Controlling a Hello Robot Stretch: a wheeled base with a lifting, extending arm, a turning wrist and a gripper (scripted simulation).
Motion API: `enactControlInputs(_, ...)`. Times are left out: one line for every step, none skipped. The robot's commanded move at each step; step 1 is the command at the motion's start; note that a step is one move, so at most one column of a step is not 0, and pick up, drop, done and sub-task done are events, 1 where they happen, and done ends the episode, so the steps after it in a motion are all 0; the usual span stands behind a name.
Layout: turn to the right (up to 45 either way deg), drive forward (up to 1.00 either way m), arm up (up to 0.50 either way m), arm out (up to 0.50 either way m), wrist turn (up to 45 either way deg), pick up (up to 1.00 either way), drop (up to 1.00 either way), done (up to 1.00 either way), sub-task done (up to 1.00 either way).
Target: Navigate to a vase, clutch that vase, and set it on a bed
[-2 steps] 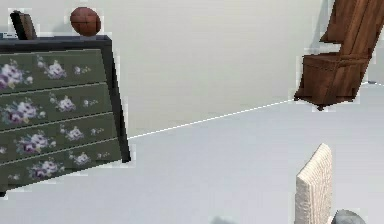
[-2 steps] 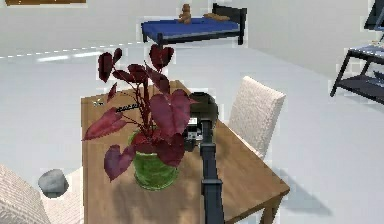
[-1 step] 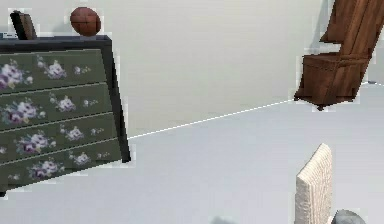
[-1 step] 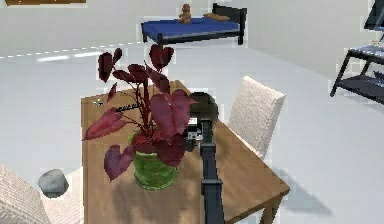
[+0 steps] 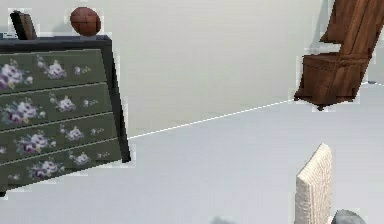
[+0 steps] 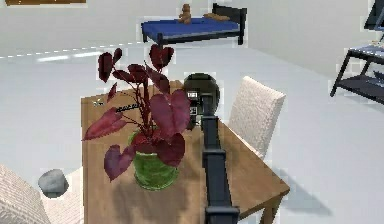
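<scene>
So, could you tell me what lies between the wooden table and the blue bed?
Only bare pale floor: in the arm side view, nothing stands between the wooden table and the blue bed.

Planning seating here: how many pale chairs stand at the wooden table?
2: the right chair beside the wooden table at the arm side view's right, the left chair at its bottom-left corner. The red-leaved plant could hide another.

Floral dresser (image 5: 60, 105), brown ball (image 5: 86, 18)
</scene>
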Motion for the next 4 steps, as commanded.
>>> enactControlInputs(0.0, 0.00, 0.18, 0.00, 0.0, 0.00, 0.00, 0.00, 0.00)
enactControlInputs(0.0, 0.00, 0.00, 0.00, -45.0, 0.00, 0.00, 0.00, 0.00)
enactControlInputs(0.0, 0.00, 0.00, 0.00, -45.0, 0.00, 0.00, 0.00, 0.00)
enactControlInputs(0.0, 0.00, 0.00, 0.00, -45.0, 0.00, 0.00, 0.00, 0.00)
